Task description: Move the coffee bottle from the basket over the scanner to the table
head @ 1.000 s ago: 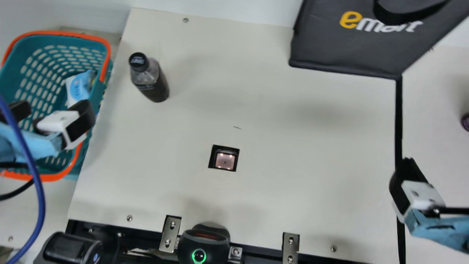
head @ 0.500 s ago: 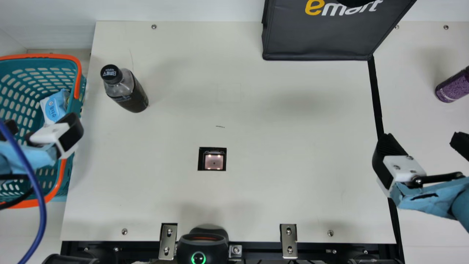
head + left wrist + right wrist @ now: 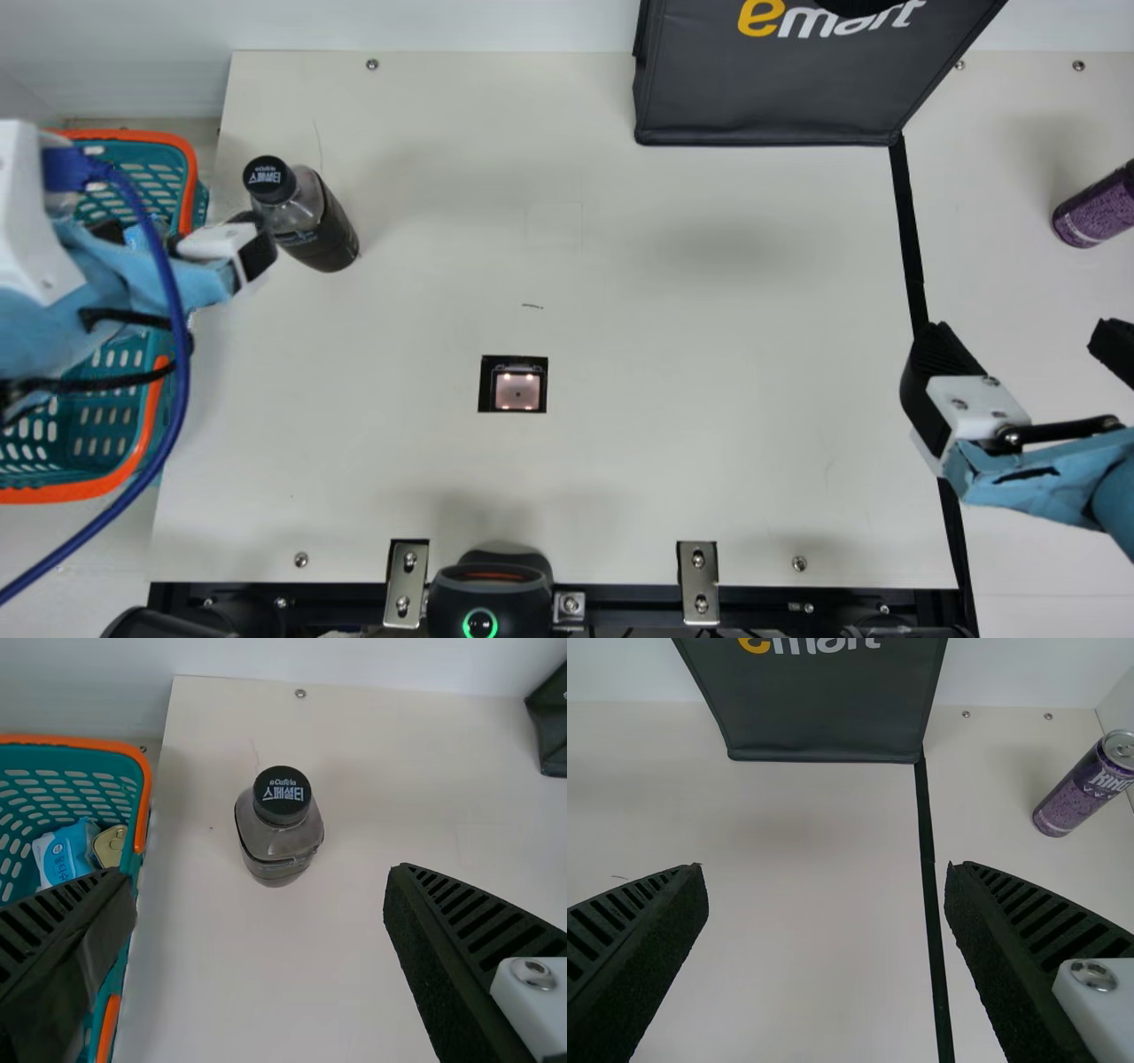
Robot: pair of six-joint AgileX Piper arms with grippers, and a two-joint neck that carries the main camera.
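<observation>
In the main view my left gripper (image 3: 182, 232) hangs above the basket's right side, one finger close to the coffee bottle (image 3: 326, 232), which stands upright on the table's left part. The left wrist view shows the bottle (image 3: 279, 837) beyond the spread fingers of my left gripper (image 3: 257, 904), untouched. The teal basket (image 3: 146, 443) with an orange rim lies left of the table, partly behind the left arm. The scanner window (image 3: 517, 391) is set into the table. My right gripper (image 3: 1028, 350) is open over the right side; in the right wrist view, nothing is between the fingers of this gripper (image 3: 826, 899).
A black bag (image 3: 780, 89) stands at the back. At the far right is a purple can (image 3: 1099, 208). A blue packet (image 3: 66, 855) lies in the basket. A black scanner device (image 3: 490, 594) and metal brackets (image 3: 697, 585) line the front edge.
The neck camera has turned, shifting the picture after the earliest frame. My left gripper has moved from over the basket toward the back and right, up to near the bottle. My right gripper stays put.
</observation>
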